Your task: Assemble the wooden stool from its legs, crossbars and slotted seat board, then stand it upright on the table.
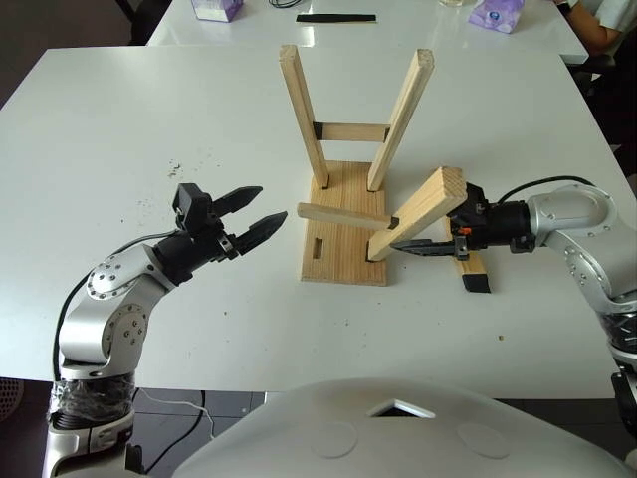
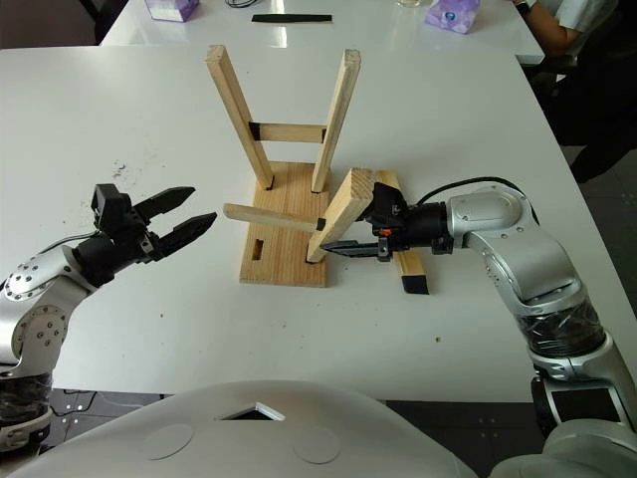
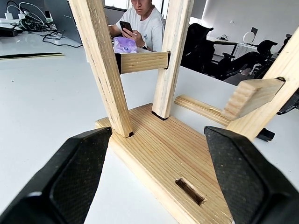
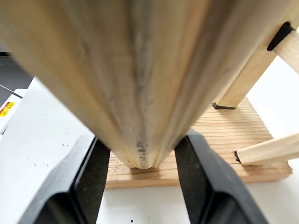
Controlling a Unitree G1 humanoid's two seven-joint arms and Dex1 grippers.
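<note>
Between fingers of our right gripper (image 1: 426, 231): tilted leg (image 1: 426, 204), clamped tight, lower end at the seat board (image 1: 343, 194) corner nearest that gripper. Its crossbar (image 1: 336, 212) juts away from the fingertips, across the board. Board lies flat on table (image 1: 119, 129), just ahead of right gripper. Beyond it we see two upright legs (image 1: 304, 115) (image 1: 401, 119) seated in board, joined by second crossbar (image 1: 353, 131). Under right gripper: spare leg (image 1: 476, 271) flat on table. Our left gripper (image 1: 269, 206) hangs spread wide, holding nothing, board just ahead of its tips, not touching.
</note>
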